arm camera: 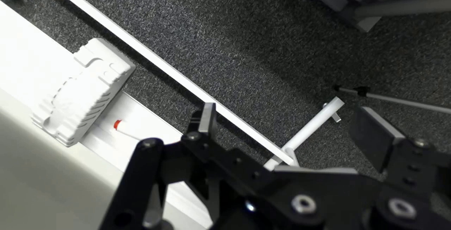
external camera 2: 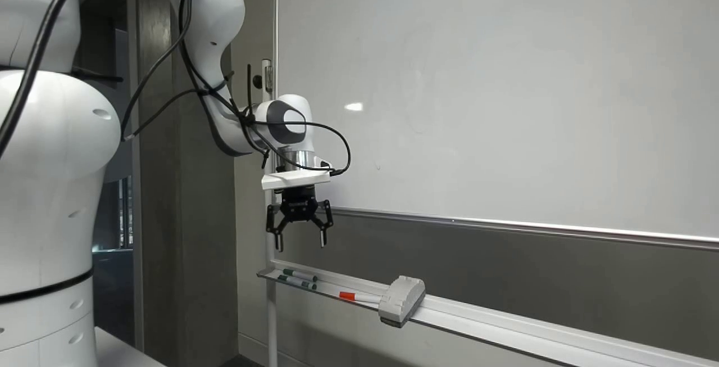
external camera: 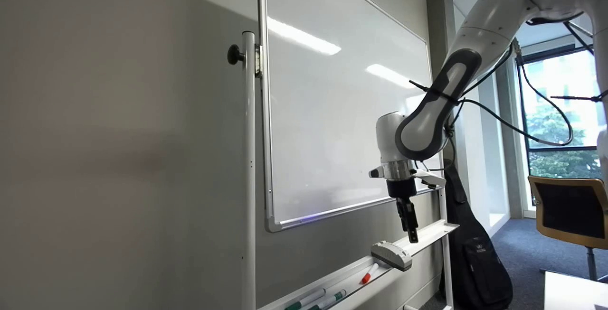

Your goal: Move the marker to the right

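Observation:
A white marker with a red cap [external camera: 369,274] lies on the white whiteboard tray [external camera: 349,281], with one end near the eraser. It shows in both exterior views [external camera 2: 359,298]. In the wrist view the marker [arm camera: 127,132] is partly visible left of the gripper, its rest hidden behind a finger. Two green-capped markers [external camera: 306,298] [external camera 2: 297,282] lie side by side on the tray. My gripper [external camera 2: 301,241] is open and empty, pointing down above the level of the tray. In the wrist view its fingers [arm camera: 294,120] are wide apart over the floor, beside the tray.
A grey-white eraser [external camera 2: 402,299] sits across the tray beside the red marker. The whiteboard [external camera 2: 494,103] and its lower frame rise behind the tray. A stand post [external camera: 249,167] stands at the tray's end. A black bag [external camera: 475,248] leans at the far end.

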Controlling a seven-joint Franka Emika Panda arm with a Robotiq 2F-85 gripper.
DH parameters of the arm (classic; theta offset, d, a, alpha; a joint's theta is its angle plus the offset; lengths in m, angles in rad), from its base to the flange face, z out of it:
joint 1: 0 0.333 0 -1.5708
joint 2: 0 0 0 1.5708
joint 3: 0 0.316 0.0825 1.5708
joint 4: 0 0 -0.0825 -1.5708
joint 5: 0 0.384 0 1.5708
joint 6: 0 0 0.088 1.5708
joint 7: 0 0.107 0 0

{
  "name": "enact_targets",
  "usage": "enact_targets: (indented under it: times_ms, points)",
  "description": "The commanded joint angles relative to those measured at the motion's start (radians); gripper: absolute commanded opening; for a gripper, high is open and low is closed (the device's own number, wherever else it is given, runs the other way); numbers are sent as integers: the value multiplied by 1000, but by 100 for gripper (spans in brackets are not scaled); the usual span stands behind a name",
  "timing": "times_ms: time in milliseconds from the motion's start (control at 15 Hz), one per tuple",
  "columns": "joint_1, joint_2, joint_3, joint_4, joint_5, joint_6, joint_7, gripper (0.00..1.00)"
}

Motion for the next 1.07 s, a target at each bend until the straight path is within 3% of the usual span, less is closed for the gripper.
enact_targets:
  times_ms: [0,200,467,1000]
  points:
    - [-7,58,13,44,100,-22,39,100]
    - [-9,113,19,95,153,-69,178,100]
    - [-20,170,18,146,229,-44,325,100]
    - [-76,194,9,154,517,20,414,100]
